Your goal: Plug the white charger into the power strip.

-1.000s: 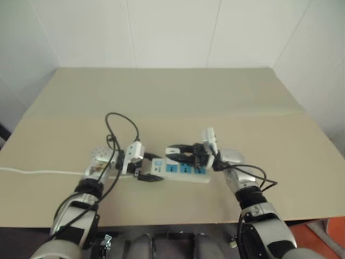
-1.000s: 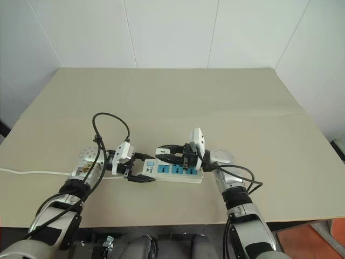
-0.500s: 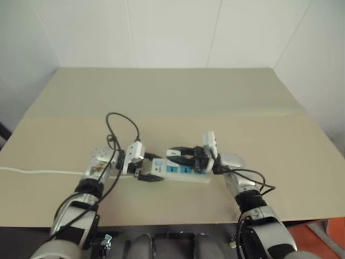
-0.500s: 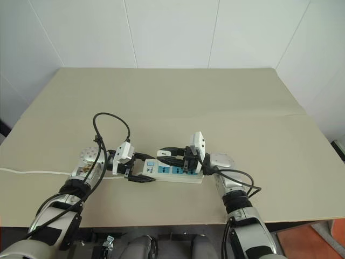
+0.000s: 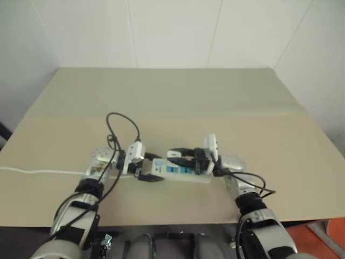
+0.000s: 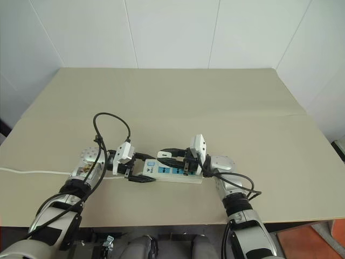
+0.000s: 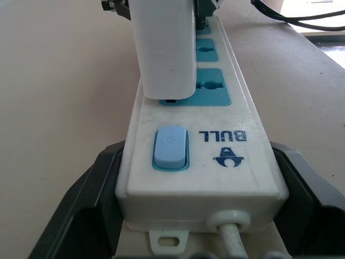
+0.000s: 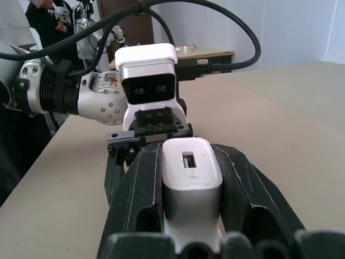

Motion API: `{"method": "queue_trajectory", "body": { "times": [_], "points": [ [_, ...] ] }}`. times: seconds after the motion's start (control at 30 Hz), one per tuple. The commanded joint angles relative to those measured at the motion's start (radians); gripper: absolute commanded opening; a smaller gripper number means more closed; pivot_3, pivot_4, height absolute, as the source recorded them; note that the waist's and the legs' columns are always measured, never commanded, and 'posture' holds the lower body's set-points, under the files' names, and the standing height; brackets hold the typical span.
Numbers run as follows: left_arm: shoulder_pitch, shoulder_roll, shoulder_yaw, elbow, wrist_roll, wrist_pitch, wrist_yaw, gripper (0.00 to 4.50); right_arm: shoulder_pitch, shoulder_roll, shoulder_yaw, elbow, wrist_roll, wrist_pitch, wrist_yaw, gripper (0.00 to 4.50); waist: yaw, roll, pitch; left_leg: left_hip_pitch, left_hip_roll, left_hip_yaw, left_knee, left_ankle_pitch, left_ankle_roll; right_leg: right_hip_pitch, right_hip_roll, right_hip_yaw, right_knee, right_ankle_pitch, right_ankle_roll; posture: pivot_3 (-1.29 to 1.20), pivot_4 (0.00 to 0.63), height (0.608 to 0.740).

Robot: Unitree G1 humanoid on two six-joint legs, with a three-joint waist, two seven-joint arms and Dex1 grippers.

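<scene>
The power strip (image 5: 186,174) lies flat near the table's front edge, its blue switch (image 7: 170,147) facing my left wrist camera. My left gripper (image 5: 153,168) is shut on the strip's switch end, one black finger against each side. My right gripper (image 8: 186,156) comes in from the right and is shut on the white charger (image 8: 191,181). The white charger (image 7: 164,48) is held upright just above the socket nearest the switch. Its prongs are hidden.
The strip's thin white cord (image 5: 32,171) runs left across the beige table (image 5: 178,97). A black cable (image 5: 121,121) loops above my left wrist. The table's front edge is close below both arms. White walls stand behind.
My right gripper with the charger has sunk slightly toward the strip. The left gripper and the strip have stayed put.
</scene>
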Motion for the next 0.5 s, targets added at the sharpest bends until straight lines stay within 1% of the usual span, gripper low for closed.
{"method": "queue_trajectory", "body": {
  "times": [0.03,0.27,0.5],
  "points": [
    [0.013,0.02,-0.009,0.0,0.03,-0.002,0.003,3.29,0.019,-0.019,0.025,0.051,-0.054,-0.028,0.021,1.12,0.0,0.0,0.0,0.0,0.0,0.0,0.0,0.0,0.0,0.0,0.0,0.0,0.0,0.0,0.0,0.0,0.15,0.74],
    [0.015,0.025,-0.009,-0.005,0.03,-0.001,0.0,3.29,0.004,-0.013,0.063,0.148,-0.102,-0.079,0.017,1.12,-0.002,0.001,-0.003,0.004,0.0,0.0,-0.001,0.0,0.0,0.003,0.0,0.0,0.0,0.0,0.0,0.0,0.15,0.74],
    [0.017,0.028,-0.01,-0.007,0.03,-0.001,-0.001,3.29,0.002,-0.018,0.079,0.192,-0.123,-0.113,0.011,1.12,-0.005,0.001,-0.004,0.007,0.001,0.001,-0.001,0.0,0.0,0.005,0.0,0.0,0.0,0.0,0.0,0.0,0.15,0.74]
  ]
}}
